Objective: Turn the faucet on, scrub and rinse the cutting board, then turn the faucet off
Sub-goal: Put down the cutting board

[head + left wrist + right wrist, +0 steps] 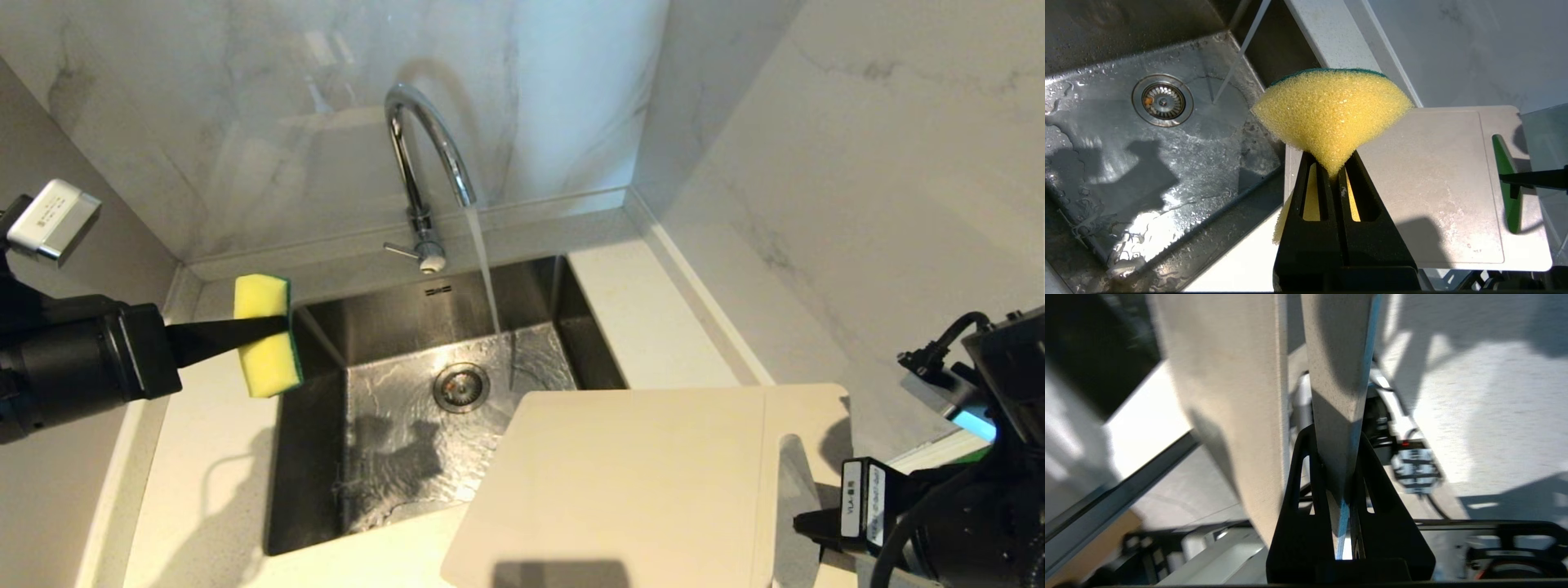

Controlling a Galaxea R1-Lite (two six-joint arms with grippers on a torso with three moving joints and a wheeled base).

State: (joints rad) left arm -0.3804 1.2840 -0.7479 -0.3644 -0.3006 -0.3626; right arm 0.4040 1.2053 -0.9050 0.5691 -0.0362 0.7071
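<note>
Right gripper [1345, 486] pinches the cutting board's [637, 482] handle end at my five o'clock, left gripper [273, 328] clamps the sponge [263, 335] at nine, and I fear that thin edge-hold slipping under the running faucet [424, 155].

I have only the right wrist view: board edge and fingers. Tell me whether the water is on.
Observer: Yes, the faucet is pouring a stream into the sink.
Operator: Report where it lands relative to the cutting board.
Observer: Beyond the far edge of the cutting board; the water misses it.
Operator: Now give me the left arm.
Observer: The left end effector is shut on a yellow sponge, above the counter left of the sink.
</note>
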